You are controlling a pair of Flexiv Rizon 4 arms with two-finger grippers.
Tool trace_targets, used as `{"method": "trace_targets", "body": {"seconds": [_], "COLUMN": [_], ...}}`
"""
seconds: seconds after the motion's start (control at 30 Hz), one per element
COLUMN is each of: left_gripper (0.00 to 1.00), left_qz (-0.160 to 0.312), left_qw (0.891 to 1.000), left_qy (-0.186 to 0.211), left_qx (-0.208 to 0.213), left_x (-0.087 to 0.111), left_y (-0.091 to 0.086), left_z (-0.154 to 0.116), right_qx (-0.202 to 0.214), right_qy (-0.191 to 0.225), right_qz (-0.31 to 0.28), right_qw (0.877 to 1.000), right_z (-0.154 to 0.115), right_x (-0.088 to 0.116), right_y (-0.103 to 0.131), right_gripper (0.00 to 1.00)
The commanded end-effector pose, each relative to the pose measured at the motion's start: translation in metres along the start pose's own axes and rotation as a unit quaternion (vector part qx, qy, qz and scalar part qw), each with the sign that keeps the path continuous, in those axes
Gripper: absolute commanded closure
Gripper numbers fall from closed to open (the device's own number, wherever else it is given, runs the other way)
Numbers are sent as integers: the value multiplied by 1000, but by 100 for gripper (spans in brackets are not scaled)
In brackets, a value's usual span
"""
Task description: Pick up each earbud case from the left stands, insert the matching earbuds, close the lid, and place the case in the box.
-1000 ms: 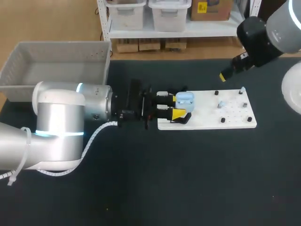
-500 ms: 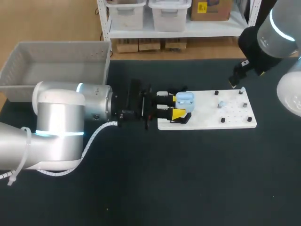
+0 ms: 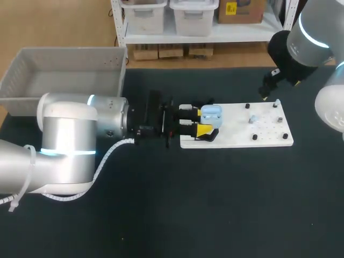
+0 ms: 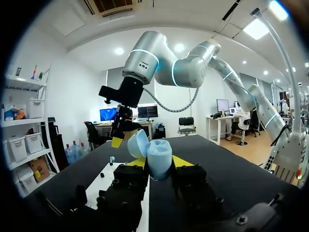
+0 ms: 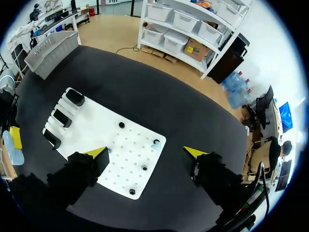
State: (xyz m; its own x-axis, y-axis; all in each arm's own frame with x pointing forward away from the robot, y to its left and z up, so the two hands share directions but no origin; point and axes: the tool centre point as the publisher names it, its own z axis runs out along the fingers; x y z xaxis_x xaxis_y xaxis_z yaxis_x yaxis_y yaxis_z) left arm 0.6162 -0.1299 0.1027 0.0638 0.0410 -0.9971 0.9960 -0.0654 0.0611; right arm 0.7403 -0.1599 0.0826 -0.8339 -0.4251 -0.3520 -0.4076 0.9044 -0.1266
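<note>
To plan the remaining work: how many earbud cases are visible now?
1. The light blue earbud case, lid open, is gripped by the left gripper at the left end of the white board. The three black stands look empty.

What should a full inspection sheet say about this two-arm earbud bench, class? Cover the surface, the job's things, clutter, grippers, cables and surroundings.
Surface: black table with a white pegboard lying on it.
Job's things: light blue earbud case, lid open, in the left gripper; three black stands, all empty; two small pale blue pieces, likely earbuds, on the pegboard; grey box at the table's far left corner, no case seen inside.
Clutter: nothing seen.
Grippers: left gripper shut on the earbud case; right gripper open, above the pegboard.
Cables: white spiral-wrapped cable along the left arm.
Surroundings: nothing seen reaching over the table.
</note>
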Motion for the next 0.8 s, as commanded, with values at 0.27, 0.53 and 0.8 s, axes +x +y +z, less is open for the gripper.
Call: {"method": "trace_targets", "body": {"seconds": [0.27, 0.53, 0.8], "left_gripper": [100, 100, 100], "left_qz": [1, 1, 1], "left_qw": [1000, 1000, 1000], "left_qy": [-1, -1, -1], "left_qx": [-2, -2, -2], "left_x": [1, 1, 1], "left_y": [-1, -1, -1], "left_z": [0, 0, 0], "right_qx": [6, 18, 18], "right_qy": [-1, 30, 57], "right_qz": [-6, -39, -51], "right_qw": [1000, 999, 997], "right_z": [7, 26, 38], "right_x": [3, 7, 7], "right_y": [-2, -9, -13], "right_gripper": [0, 0, 0]}}
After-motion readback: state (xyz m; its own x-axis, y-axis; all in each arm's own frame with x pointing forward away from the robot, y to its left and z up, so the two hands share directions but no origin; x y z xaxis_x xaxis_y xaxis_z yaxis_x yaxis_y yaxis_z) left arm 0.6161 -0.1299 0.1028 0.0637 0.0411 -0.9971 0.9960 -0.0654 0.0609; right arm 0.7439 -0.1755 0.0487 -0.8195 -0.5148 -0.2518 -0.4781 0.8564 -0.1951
